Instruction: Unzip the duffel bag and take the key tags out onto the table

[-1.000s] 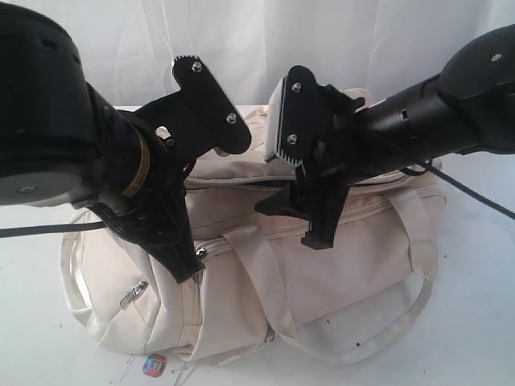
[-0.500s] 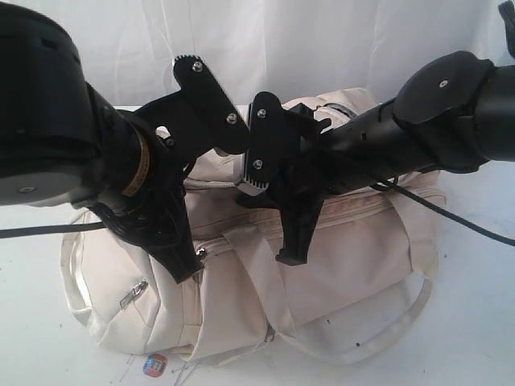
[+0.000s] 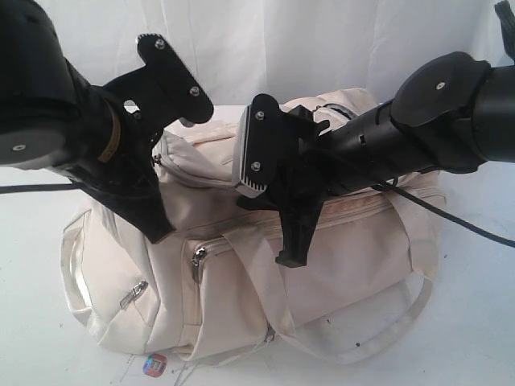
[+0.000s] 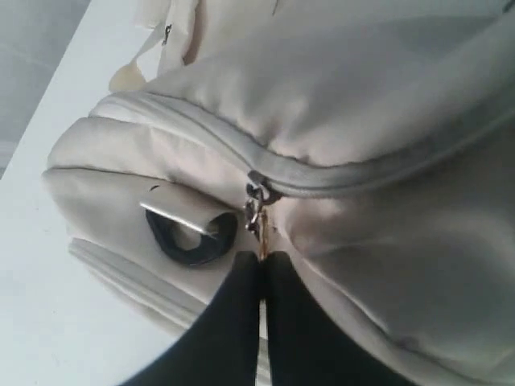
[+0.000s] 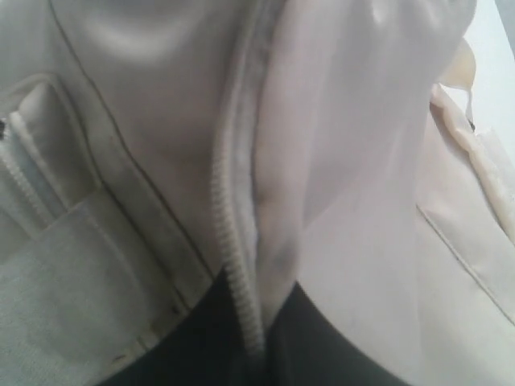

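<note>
Left arm: comes in from the left of the exterior view and slopes down over the left end of the bag, with the left claw at the top zip.
Left grip: fingers pressed together, nipping the metal zip pull.
Right arm: reaches in from the right, low over the bag's middle.
Right grip: the right claw is closed, pinching the bag's cloth along the zip teeth.
Bag: rests on the white table.
Left wrist view only: the pull, with a black strap ring just beside it.
Right wrist view only: the teeth running between the dark fingertips.
Exterior view only: a small round sticker at the bag's front edge.
</note>
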`<act>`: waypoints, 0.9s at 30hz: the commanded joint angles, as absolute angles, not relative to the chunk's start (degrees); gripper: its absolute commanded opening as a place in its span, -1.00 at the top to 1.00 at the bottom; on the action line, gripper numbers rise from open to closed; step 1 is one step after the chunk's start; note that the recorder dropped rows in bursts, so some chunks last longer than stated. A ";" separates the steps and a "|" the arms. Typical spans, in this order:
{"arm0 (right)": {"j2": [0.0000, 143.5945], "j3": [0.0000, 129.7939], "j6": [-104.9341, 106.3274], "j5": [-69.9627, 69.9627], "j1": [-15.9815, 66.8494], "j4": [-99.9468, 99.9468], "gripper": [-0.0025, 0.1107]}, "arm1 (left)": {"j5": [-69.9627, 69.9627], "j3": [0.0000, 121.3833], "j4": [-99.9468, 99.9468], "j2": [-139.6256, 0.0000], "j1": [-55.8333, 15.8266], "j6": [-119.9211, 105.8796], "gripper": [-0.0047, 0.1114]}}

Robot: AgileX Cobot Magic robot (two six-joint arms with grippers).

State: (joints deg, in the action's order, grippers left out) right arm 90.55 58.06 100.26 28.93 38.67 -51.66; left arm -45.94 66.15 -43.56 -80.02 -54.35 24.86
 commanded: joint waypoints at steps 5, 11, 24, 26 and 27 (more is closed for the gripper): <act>90.59 57.58 99.75 30.23 38.80 -50.80 0.96 | -40.64 65.71 -44.34 -79.34 -47.94 23.77 0.92; 90.59 57.58 99.75 30.64 38.80 -50.80 0.96 | -37.48 65.71 -44.21 -79.34 -43.17 23.38 0.92; 90.59 57.58 99.75 30.73 38.80 -50.80 0.96 | -27.08 65.71 -44.08 -79.45 -33.02 20.57 0.92; 90.59 57.58 99.75 30.73 38.80 -50.80 0.96 | -26.08 65.71 -44.08 -79.45 -31.60 20.57 0.92; 90.59 57.58 99.75 30.73 38.80 -50.80 0.96 | -25.63 65.71 -44.08 -79.45 -30.90 20.57 0.92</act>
State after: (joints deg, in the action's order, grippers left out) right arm 90.55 58.06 100.08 27.68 38.88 -52.49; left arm -24.83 65.69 -38.53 -80.02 -34.18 19.78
